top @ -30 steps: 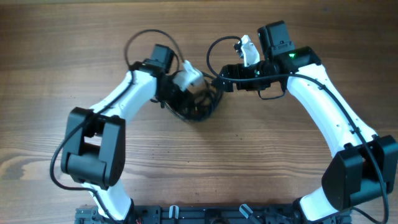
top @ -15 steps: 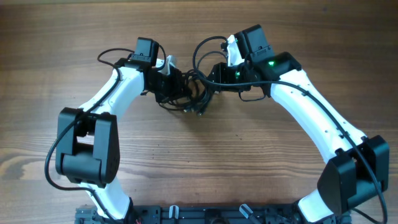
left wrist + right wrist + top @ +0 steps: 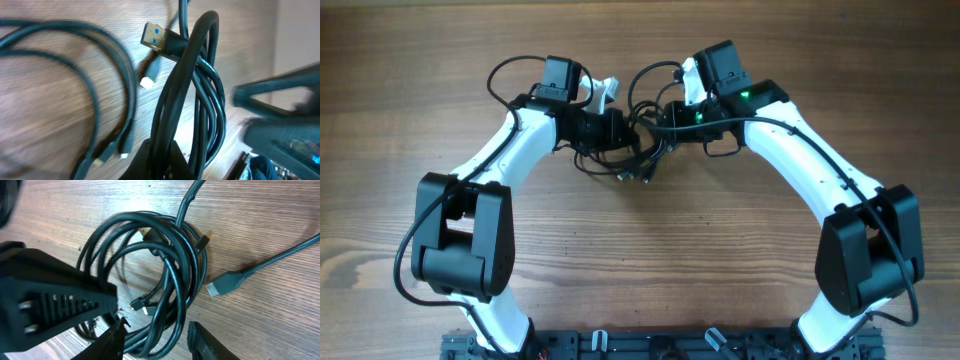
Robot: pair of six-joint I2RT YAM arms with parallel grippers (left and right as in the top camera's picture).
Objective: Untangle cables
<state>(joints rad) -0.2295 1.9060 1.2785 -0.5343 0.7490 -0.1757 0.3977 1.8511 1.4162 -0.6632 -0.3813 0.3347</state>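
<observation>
The cables (image 3: 638,160) are a tangle of thin black cords on the wooden table, between my two grippers. My left gripper (image 3: 610,128) is shut on several strands of the cables (image 3: 200,90), pinched at the bottom of the left wrist view (image 3: 162,160). A USB plug (image 3: 152,36) with a blue insert lies beyond that loop. My right gripper (image 3: 665,118) reaches into the bundle from the right. In the right wrist view its jaws (image 3: 157,340) stand partly apart around a few strands of the coil (image 3: 191,245), and a gap shows beside the right finger (image 3: 205,342).
A flat plug (image 3: 222,286) on a separate cord lies to the right of the coil. Loose loops (image 3: 100,75) trail left of the left gripper. The left gripper's black body (image 3: 50,295) sits close beside the right jaws. Bare wood (image 3: 770,280) surrounds the bundle.
The bundle has been dragged toward the far side of the table by the left gripper. The right gripper has moved left into the cables and narrowed its jaws around some strands.
</observation>
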